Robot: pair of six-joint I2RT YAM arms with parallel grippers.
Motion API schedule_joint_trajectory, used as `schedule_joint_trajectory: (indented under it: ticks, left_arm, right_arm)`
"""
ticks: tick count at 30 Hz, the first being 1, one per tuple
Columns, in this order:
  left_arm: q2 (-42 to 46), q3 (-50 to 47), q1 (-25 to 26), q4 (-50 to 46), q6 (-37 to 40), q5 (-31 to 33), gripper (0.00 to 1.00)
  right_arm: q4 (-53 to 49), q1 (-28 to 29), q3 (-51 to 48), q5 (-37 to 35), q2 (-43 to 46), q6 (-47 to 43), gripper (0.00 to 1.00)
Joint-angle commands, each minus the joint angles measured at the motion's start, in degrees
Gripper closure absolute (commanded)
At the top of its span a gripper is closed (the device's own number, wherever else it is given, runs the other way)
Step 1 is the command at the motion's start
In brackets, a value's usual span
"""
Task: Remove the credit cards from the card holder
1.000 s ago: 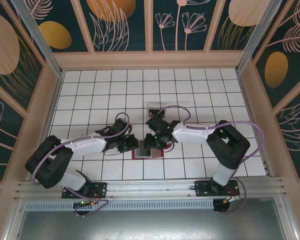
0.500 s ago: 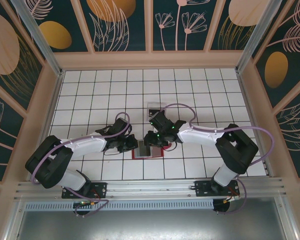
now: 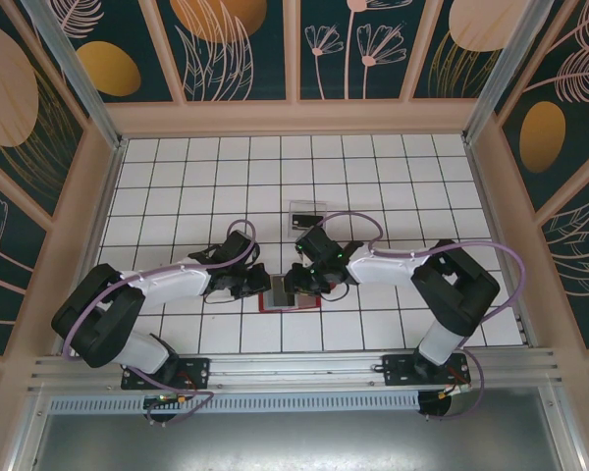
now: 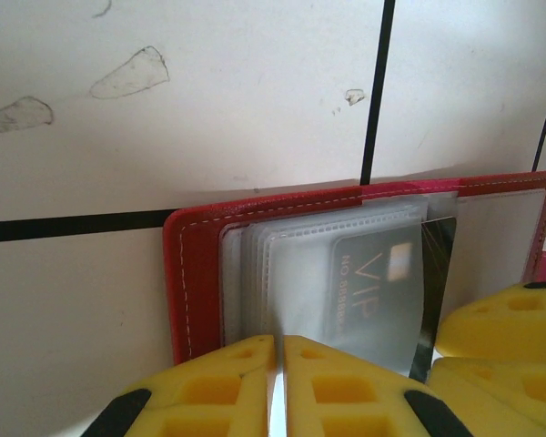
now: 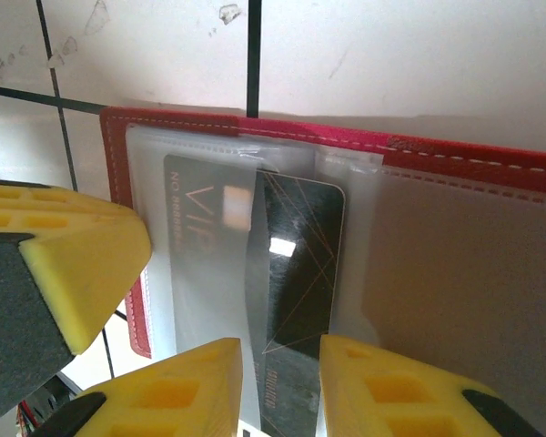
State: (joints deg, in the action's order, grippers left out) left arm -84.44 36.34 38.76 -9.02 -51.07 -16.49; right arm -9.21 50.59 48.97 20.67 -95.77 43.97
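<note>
Early going: right claw (image 5: 278, 391) closing on the dark VIP card (image 5: 300, 264), partly out of the card holder (image 5: 455, 155). Left claw (image 4: 278, 373) is together (apparently pinning it); VIP card (image 4: 364, 291) not yet out.

Card holder (image 4: 193, 273) lies open and flat on the white tiled table (image 4: 209, 109), with a red rim, pale stitching and clear pockets (image 4: 255, 273) fanned in layers. A grey credit card (image 4: 369, 291) lettered VIP sits inside one pocket, and its uncovered part shows as a narrow dark glossy strip at the right. Left gripper (image 4: 278, 355) sits at the pockets' near edge, yellow fingers pressed together to a slit; right gripper (image 4: 448, 353) comes in at lower right beside the dark strip, grip on it unclear.
</note>
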Motion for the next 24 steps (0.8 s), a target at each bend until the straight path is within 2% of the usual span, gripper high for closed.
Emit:
schedule_joint_trajectory:
  ticks: [1,24]
  left_arm:
    - [-1.25,0.66,0.2,-3.2,1.28,0.76,0.87]
    - [-1.34,0.57,0.2,-3.29,1.15,1.0,0.87]
  right_arm:
    - [0.47,-0.31,-0.44,-0.23,-1.09,-0.05,0.71]
    - [-0.29,-0.58,-0.98,-1.95,0.38,0.01,0.71]
